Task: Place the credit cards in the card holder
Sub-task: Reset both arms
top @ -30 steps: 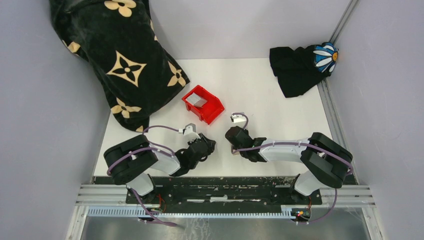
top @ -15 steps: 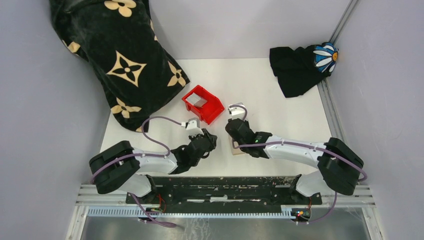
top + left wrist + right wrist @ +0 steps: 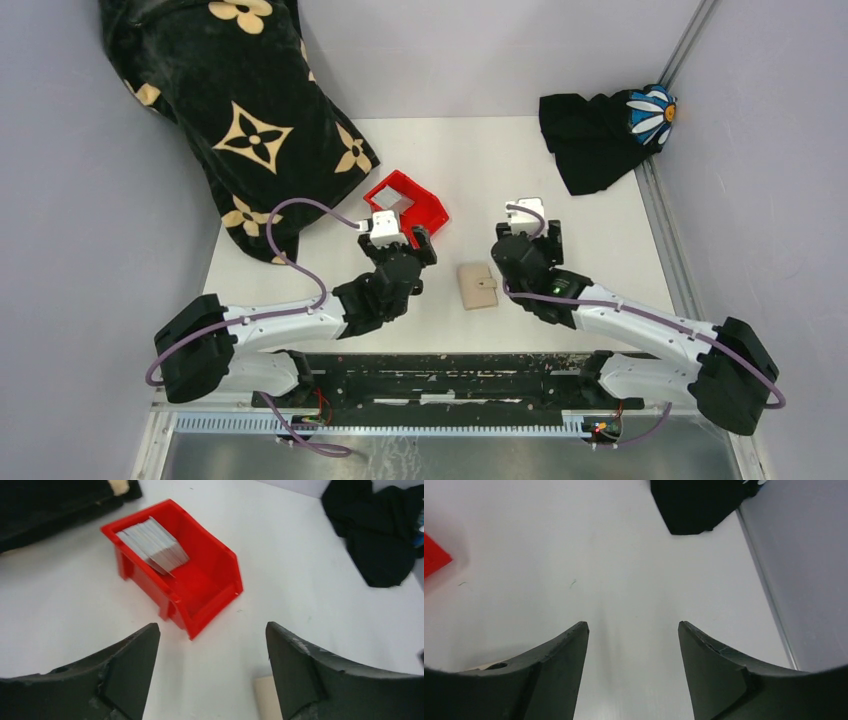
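The credit cards [image 3: 155,542] sit stacked in the red bin [image 3: 212,611], upper left of the left wrist view. None is in the card holder [image 3: 477,286], which lies closed at lower centre of the table [image 3: 500,160]. The left hand [image 3: 212,627] and the right hand [image 3: 633,625] both gape empty, so by my judgement the whole task remains.

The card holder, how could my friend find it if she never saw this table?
Start at the white table and spot the red bin near its middle. Nearer the robot than the bin, and further right in the top view, the card holder lies flat. It is the only small tan rectangle; its neighbours are red or black.
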Controlling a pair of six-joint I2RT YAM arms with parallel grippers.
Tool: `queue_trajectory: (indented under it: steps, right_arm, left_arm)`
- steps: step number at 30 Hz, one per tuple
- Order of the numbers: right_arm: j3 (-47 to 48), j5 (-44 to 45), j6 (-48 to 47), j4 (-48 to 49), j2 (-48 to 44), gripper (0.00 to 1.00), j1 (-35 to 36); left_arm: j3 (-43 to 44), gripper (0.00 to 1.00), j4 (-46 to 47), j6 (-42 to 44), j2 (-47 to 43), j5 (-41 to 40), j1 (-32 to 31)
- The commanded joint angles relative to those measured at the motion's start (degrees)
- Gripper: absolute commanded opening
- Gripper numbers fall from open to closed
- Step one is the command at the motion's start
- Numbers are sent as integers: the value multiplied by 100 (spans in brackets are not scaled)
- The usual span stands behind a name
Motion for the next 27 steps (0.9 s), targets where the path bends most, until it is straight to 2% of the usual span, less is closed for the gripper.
queue_trajectory:
  steps: [1,2,4,7,12,16,22,27]
  right_arm:
    - [-59,358,-4,-250,-371,78,-259]
    - [-50,337,49,-362,-424,82,-299]
    - [-56,261,189,-519,-467,89,-356]
    - [-40,182,432,-726,-429,94,-378]
    - [0,196,723,-925,-227,100,-386]
    - [80,357,954,-1055,-72,99,-382]
    - [441,922,1559,-1760,200,100,-378]
    - [491,992,1803,-1882,223,100,-379]
  left_arm:
    - [34,95,118,916,-77,-1344,73]
    - [7,100,132,992,-74,-1447,127]
    - [-30,99,33,1037,-153,-1408,335]
    - [-232,99,-46,867,-483,-1132,726]
    - [-852,99,723,1325,-988,-1034,1059]
    - [-1048,99,981,1447,-1062,-1027,1126]
    - [-1108,99,1160,1440,-784,-978,1140]
    - [-1158,99,1261,1416,-623,-982,1151]
